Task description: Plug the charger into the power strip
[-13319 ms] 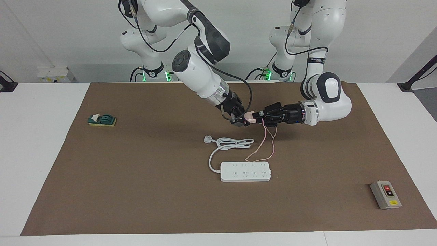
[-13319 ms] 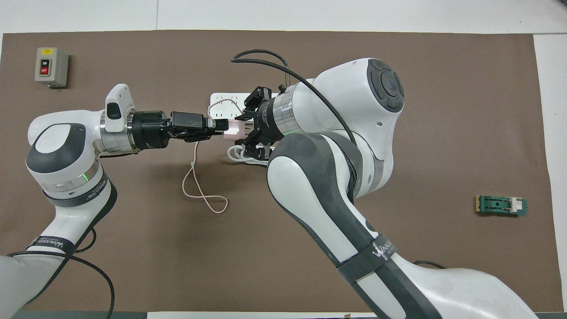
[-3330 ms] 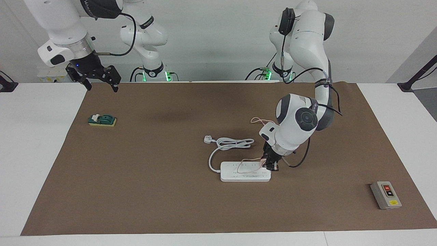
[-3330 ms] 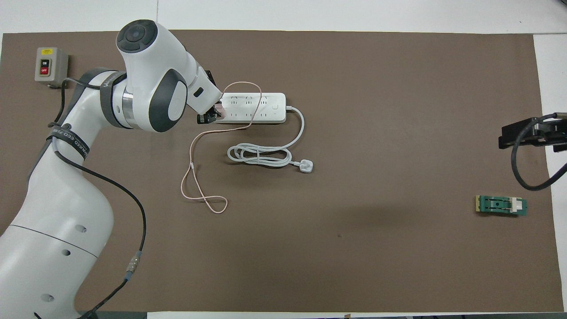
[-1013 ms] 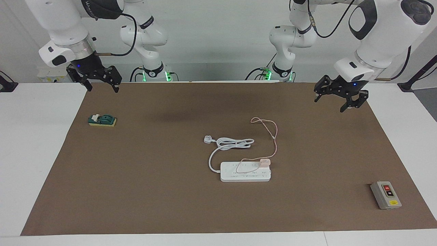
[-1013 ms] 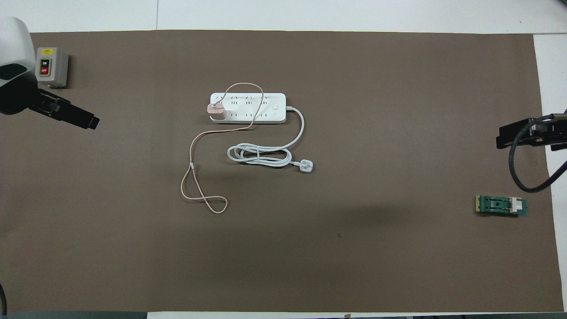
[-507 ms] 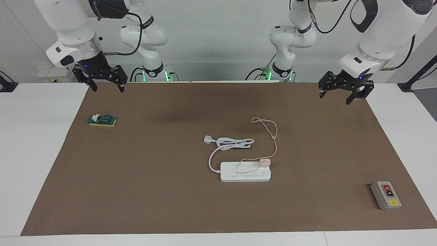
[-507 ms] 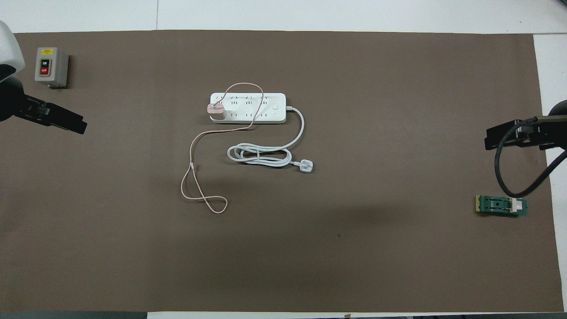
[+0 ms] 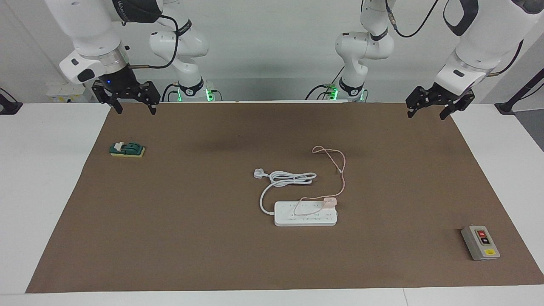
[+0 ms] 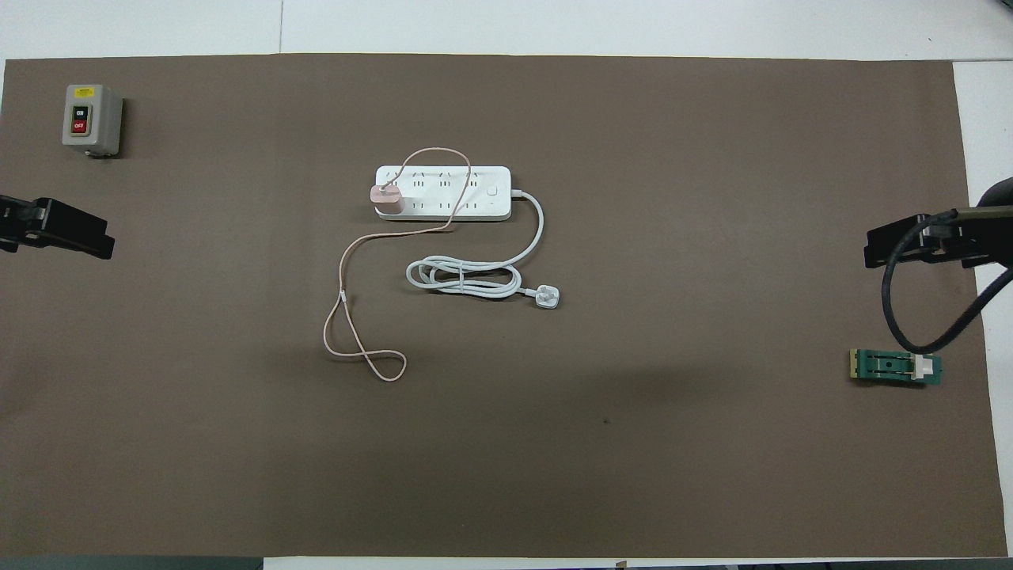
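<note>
The pale-pink charger point(image 9: 330, 201) point(image 10: 387, 198) stands upright on the white power strip point(image 9: 297, 219) point(image 10: 476, 207), seated at the strip's end toward the left arm. Its thin pink cable point(image 9: 343, 170) point(image 10: 342, 293) arcs over the strip, then trails to a loop on the mat nearer the robots. My left gripper point(image 9: 427, 114) point(image 10: 93, 237) hangs open and empty in the air over the mat's edge at the left arm's end. High over the mat's edge at the right arm's end, my right gripper point(image 9: 136, 110) point(image 10: 874, 249) is also open and empty. Neither gripper touches anything.
The strip's thick white cord and three-pin plug point(image 9: 258, 173) point(image 10: 546, 297) lie coiled just nearer the robots than the strip. A grey button box point(image 9: 480, 242) point(image 10: 91, 119) sits at the left arm's end. A green switch block point(image 9: 127, 149) point(image 10: 894, 366) lies below the right gripper.
The left gripper has drawn back and up toward the mat's edge at its own end. The right gripper moved far outward and up. The charger, earlier held between the grippers, is now plugged into the strip; the strip and its white cord have not moved.
</note>
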`<act>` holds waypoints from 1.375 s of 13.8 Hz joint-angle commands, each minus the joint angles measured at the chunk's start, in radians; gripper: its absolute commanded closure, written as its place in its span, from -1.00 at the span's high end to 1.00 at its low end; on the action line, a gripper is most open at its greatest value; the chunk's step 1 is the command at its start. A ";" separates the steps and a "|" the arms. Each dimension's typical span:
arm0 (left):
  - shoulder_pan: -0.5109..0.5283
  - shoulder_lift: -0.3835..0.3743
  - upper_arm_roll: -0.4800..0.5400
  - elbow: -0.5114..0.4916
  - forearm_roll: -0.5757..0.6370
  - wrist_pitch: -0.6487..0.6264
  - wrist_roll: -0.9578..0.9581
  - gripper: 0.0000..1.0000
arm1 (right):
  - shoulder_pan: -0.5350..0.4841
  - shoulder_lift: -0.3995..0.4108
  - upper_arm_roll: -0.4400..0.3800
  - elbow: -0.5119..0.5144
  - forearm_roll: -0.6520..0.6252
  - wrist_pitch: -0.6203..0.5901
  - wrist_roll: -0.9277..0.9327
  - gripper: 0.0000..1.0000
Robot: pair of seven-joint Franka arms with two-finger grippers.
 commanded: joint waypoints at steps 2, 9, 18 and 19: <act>0.081 -0.056 -0.047 -0.062 0.022 0.021 0.021 1.00 | -0.012 -0.021 0.003 -0.025 0.003 0.003 -0.026 1.00; 0.121 -0.038 -0.082 -0.070 0.009 0.030 0.019 1.00 | -0.015 -0.022 0.003 -0.025 0.003 0.003 -0.027 1.00; 0.120 -0.052 -0.082 -0.071 0.008 0.040 0.012 1.00 | -0.018 -0.022 0.003 -0.025 0.003 0.003 -0.027 1.00; 0.118 -0.050 -0.082 -0.071 0.008 0.041 0.009 1.00 | -0.018 -0.022 0.003 -0.025 0.003 0.003 -0.027 1.00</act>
